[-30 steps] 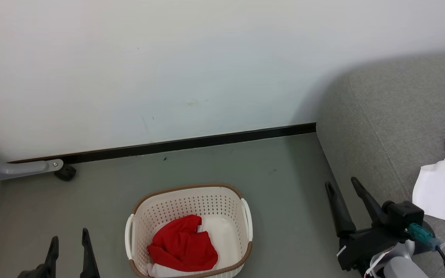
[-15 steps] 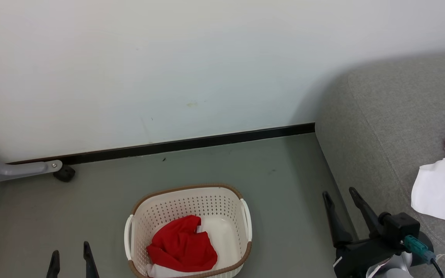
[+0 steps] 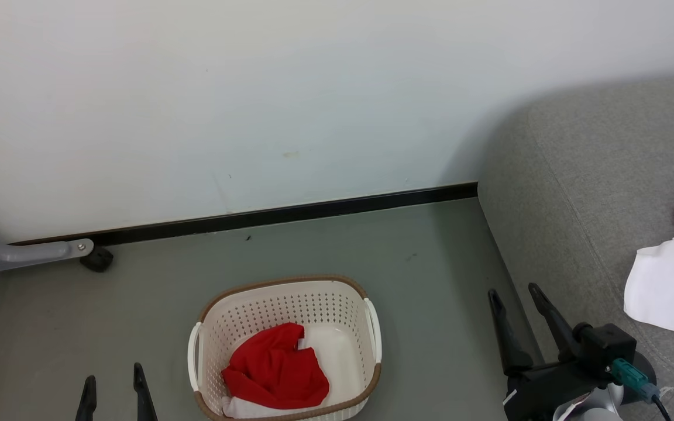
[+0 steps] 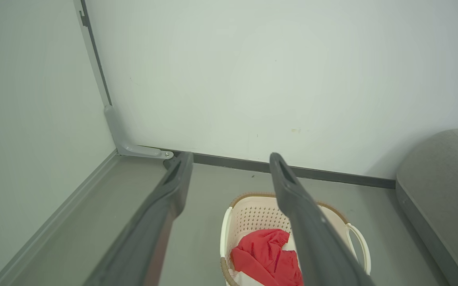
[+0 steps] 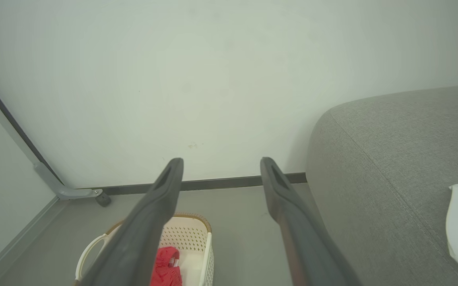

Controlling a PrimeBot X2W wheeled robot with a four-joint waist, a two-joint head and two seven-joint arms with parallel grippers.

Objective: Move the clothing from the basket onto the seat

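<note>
I see red clothing (image 3: 275, 368) bunched inside the cream basket (image 3: 290, 304), which sits on the grey floor (image 3: 430, 263) near the pale wall (image 3: 255, 88). My left fingers (image 3: 140, 392) at lower left and my right fingers (image 3: 506, 330) at lower right, just beside the grey sofa (image 3: 577, 193), stand wide apart, holding nothing. A white garment (image 3: 664, 292) with red stripes lies on the sofa

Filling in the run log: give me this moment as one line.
left gripper open, empty | right gripper open, empty | red garment in basket | white-and-red garment on sofa
</note>
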